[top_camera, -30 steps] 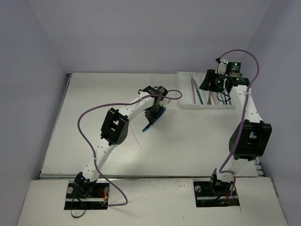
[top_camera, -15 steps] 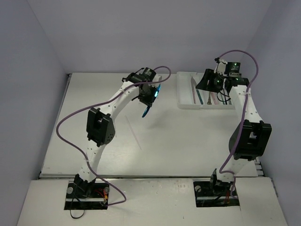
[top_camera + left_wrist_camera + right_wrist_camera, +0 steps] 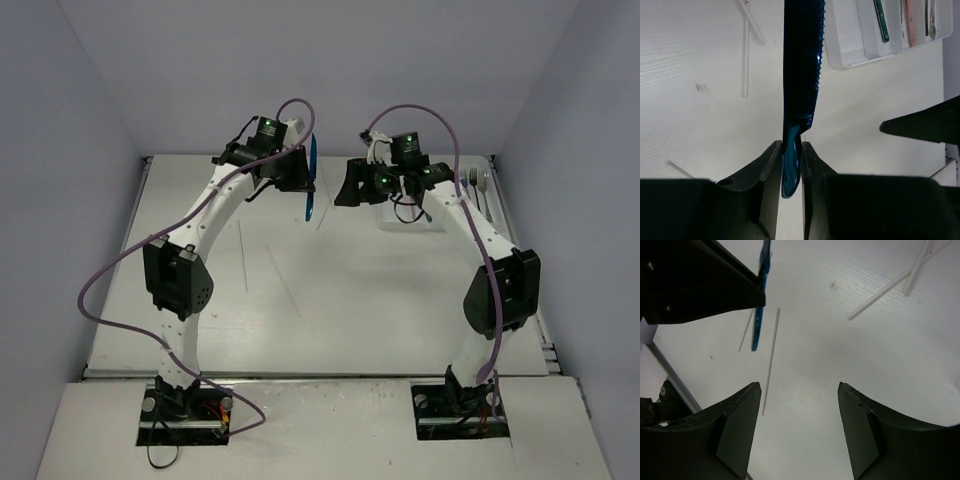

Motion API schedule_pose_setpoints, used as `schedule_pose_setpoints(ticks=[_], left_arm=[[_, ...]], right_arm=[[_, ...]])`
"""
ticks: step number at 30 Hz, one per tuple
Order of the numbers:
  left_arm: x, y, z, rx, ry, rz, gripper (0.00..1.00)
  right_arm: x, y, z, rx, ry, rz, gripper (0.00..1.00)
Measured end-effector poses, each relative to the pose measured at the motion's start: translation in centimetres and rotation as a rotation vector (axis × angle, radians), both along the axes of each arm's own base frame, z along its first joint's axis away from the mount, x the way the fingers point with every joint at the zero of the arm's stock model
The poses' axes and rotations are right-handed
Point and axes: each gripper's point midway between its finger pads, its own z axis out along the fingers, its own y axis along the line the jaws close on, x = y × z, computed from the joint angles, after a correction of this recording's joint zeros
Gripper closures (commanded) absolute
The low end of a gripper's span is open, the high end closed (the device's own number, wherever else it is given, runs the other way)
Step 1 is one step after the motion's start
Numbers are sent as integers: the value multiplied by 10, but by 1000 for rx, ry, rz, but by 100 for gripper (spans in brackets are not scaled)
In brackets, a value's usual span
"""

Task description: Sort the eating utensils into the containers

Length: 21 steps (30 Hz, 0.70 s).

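My left gripper (image 3: pixel 300 172) is raised over the back of the table and shut on the handle of a blue knife (image 3: pixel 310 190) that is held blade up and toward the back. In the left wrist view the fingers (image 3: pixel 791 150) pinch the handle end, and the serrated blade of the knife (image 3: pixel 801 65) points away. My right gripper (image 3: pixel 346 186) hangs open and empty just right of that blade. Its wrist view has the knife (image 3: pixel 759 322) at upper left, beyond the fingers (image 3: pixel 800 390). The white tray (image 3: pixel 850 47) holds a teal utensil (image 3: pixel 881 22) and a pink one (image 3: pixel 914 22). The right arm hides much of the tray (image 3: pixel 395 222).
Thin pale sticks lie loose on the table (image 3: pixel 285 280) (image 3: pixel 240 255) (image 3: pixel 745 55) (image 3: pixel 771 360) (image 3: pixel 885 290). Silver utensils (image 3: pixel 472 182) show at the tray's right end. Grey walls close in the table at the back and both sides.
The left arm has lifted the blue knife up and toward the back. The right arm has swung left away from the tray to face the knife, and its jaws have widened.
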Motion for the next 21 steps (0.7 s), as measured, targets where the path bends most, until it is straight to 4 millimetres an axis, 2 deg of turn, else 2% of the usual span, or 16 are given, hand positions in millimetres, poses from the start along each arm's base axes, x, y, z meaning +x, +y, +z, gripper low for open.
schedule_pose_setpoints(ticks=[5, 10, 14, 18, 21], left_arm=[[3, 5, -1, -64, 30, 46, 100], [3, 0, -5, -106, 52, 59, 100], [0, -3, -5, -141, 70, 64, 100], [1, -6, -1, -174, 73, 68, 100], [0, -7, 3, -195, 69, 69, 100]], right_arm=[[-3, 37, 4, 14, -4, 59, 40], [-7, 63, 2, 13, -5, 96, 40], [-8, 78, -7, 6, 11, 113, 41], [-1, 84, -14, -3, 18, 107, 42], [3, 83, -16, -9, 20, 95, 49]])
